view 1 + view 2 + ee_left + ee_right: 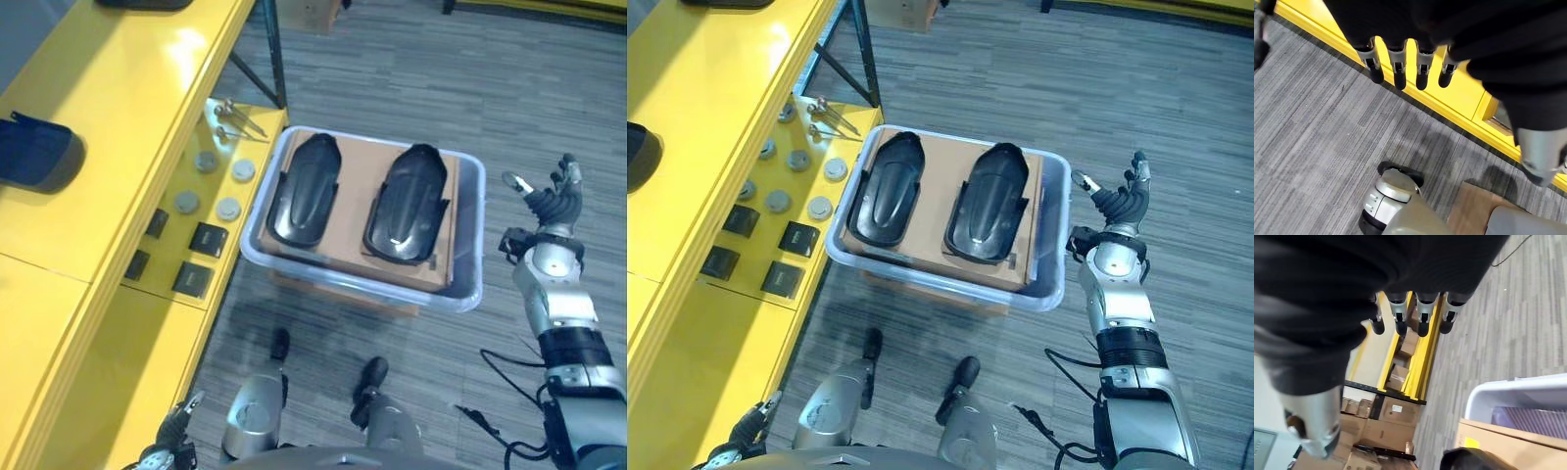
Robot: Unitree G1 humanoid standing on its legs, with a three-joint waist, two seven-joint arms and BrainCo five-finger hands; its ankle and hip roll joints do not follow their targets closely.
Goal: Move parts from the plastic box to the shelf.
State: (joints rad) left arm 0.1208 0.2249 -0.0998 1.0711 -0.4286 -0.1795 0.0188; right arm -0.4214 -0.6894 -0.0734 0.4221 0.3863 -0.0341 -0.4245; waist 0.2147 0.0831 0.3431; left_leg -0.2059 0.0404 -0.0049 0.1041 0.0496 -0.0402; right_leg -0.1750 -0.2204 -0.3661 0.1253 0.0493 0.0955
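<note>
Left eye view: a clear plastic box [468, 284] is shown standing on a cardboard box just beside the yellow shelf [108, 211]. Two black parts lie side by side on a cardboard sheet [358, 186] inside the box. The part nearer the shelf [304, 188] and the part farther from the shelf [408, 202] both have their long axes running away from the robot. The right hand [552, 201] is held in the air just beyond the side of the box opposite the shelf, fingers extended and spread, nothing held. It is judged the nearer hand for the part farther from the shelf, which lies from its fingers toward the shelf. The left hand [174, 431] is seen low at the shelf's front edge, well apart from the box.

Right eye view: the same layout is shown, and a dark part [639, 152] already lies on the shelf top.

Left wrist view: the left hand's fingers [1399, 76] hang straight and slightly parted over the grey floor [1312, 127] and the shelf's edge, empty.

Right wrist view: the right hand's fingers [1422, 318] are extended and empty; the box rim [1508, 390] shows beside them.
</note>
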